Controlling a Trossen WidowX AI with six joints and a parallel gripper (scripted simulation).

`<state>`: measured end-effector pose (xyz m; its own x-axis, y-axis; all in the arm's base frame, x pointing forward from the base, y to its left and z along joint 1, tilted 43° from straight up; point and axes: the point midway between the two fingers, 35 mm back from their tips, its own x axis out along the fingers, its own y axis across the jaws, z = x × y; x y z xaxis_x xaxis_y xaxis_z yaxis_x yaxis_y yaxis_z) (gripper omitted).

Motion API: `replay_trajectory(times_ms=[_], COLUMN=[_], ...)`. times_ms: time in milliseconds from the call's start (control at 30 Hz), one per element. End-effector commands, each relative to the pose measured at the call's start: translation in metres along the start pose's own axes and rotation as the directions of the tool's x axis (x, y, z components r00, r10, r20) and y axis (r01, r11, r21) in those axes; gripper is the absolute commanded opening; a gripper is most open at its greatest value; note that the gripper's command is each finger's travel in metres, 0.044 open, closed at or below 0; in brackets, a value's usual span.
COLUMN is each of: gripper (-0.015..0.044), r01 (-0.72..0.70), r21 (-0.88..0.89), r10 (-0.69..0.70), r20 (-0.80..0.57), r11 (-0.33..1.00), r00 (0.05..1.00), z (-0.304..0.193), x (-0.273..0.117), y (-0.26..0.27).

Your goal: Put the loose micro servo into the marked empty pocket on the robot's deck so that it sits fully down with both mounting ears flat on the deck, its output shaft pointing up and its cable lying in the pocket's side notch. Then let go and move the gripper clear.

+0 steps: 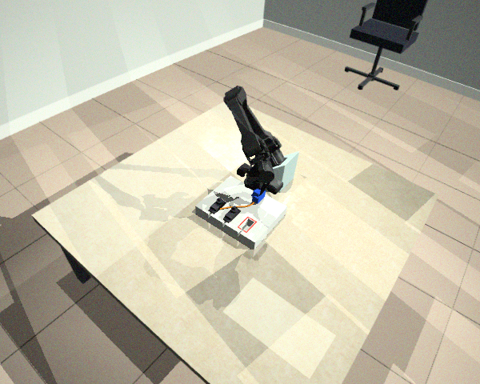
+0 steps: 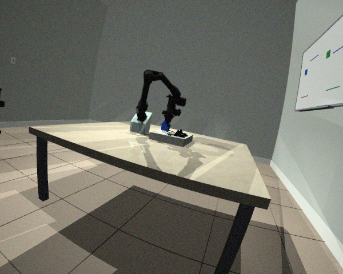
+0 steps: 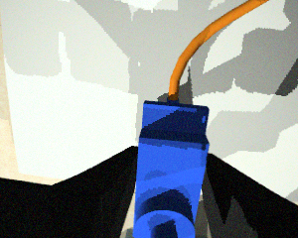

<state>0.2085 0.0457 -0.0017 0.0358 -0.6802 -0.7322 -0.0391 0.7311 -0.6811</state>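
The loose blue micro servo [image 1: 258,196] [image 2: 165,127] [image 3: 171,161] stands upright at the rear part of the white deck [image 1: 274,209] [image 2: 166,137] [image 3: 84,129], its shaft end toward the wrist camera. My gripper [image 1: 259,191] [image 3: 170,158] is shut on it, one black finger on each side. Whether its underside touches the deck is hard to tell. The orange cable [image 1: 242,206] [image 3: 190,49] leaves the servo and curves over the deck toward the black servos. The marked pocket [image 1: 247,224], outlined in red, is empty, in front of the held servo in the top view; its side notch faces the deck's front edge.
Two black servos, one [image 1: 218,205] farther left and one [image 1: 232,214] beside the marked pocket, sit in the deck and stand above its top. A pale green block [image 1: 290,170] [image 2: 135,125] stands behind the deck, close to the arm. The table [image 1: 347,248] carries everything.
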Motion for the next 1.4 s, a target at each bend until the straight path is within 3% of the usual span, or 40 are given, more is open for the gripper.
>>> replay_trajectory(times_ms=[0, 467, 967, 1367], gripper=[0.0, 0.0, 0.0, 0.0], r01=[-0.014, -0.013, -0.014, -0.017], r21=[0.008, 0.007, 0.009, 0.01], r10=[0.014, 0.013, 0.014, 0.016], r20=[0.011, 0.011, 0.013, 0.013], r11=[1.0, 1.0, 1.0, 1.0], r00=[1.0, 1.0, 1.0, 1.0], z=[0.001, -0.003, 0.032, 0.032], x=[-0.017, -0.025, -0.025, -0.026], y=[0.001, -0.007, 0.004, 0.041])
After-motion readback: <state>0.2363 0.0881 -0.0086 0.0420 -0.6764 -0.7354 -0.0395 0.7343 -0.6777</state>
